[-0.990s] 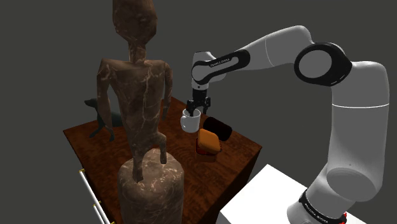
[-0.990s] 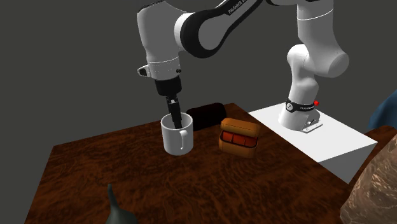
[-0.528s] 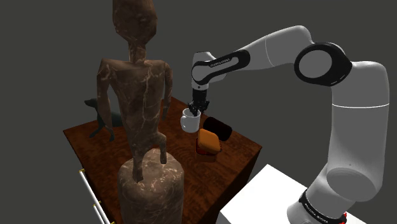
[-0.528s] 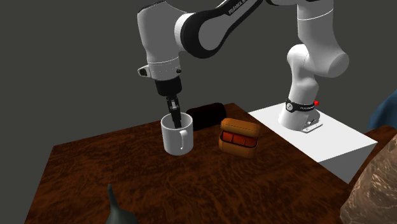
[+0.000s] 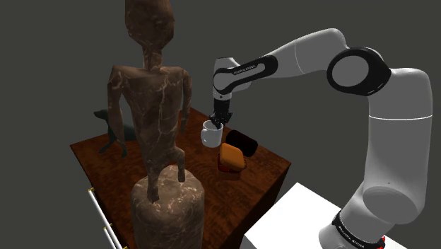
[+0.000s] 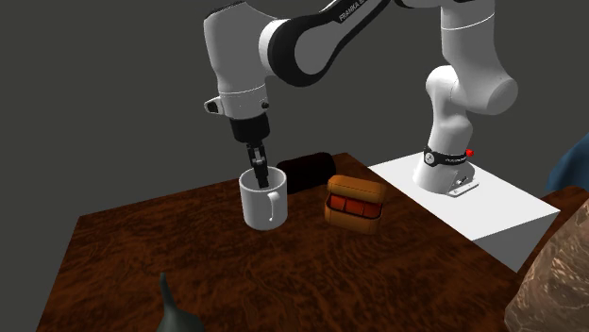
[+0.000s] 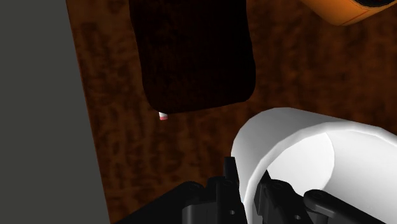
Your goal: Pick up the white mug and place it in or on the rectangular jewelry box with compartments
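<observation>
The white mug (image 6: 263, 203) stands upright on the dark wooden table (image 6: 189, 273), its handle facing the second exterior view's camera. My gripper (image 6: 258, 175) comes straight down from above and is shut on the mug's rim, one finger inside and one outside. In the wrist view the fingers (image 7: 226, 186) clasp the mug's wall (image 7: 286, 143). The jewelry box (image 6: 355, 200) is orange with a raised lid and red compartments, and sits a short way beside the mug, toward the stand. From the shoulder view the mug (image 5: 210, 134) and gripper (image 5: 216, 124) lie behind the box (image 5: 231, 157).
A dark brown rounded case (image 6: 304, 172) lies just behind the mug, at the table's edge. A tall brown stone figure (image 5: 155, 127) on a pedestal stands in front of the table in the shoulder view. A dark animal figurine (image 5: 113, 131) stands at the far corner. The white stand (image 6: 462, 203) adjoins the table.
The fingers have closed from wide open onto the mug's rim. The arm and the mug have barely moved.
</observation>
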`<state>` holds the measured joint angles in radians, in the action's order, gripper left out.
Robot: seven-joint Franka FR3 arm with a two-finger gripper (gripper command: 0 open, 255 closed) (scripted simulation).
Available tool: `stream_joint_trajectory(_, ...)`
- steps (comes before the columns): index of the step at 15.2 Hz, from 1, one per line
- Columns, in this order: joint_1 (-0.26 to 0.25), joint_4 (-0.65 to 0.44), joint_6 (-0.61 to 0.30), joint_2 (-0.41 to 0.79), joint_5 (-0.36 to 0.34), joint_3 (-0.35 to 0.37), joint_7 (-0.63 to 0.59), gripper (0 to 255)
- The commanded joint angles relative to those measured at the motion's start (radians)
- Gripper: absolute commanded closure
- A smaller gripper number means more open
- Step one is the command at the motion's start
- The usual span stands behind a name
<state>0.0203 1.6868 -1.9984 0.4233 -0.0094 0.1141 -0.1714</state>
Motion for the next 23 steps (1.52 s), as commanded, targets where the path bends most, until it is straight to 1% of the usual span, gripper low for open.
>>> stream_joint_trajectory(1, 0.000, -0.005, 0.011, -0.006, 0.001, 0.000, 0.000, 255)
stream_joint_trajectory(12, 0.001, -0.086, 0.139, -0.053, 0.006, 0.003, 0.000, 255)
stream_joint_trajectory(23, 0.001, -0.200, 0.277, -0.077, 0.008, 0.005, -0.002, 255)
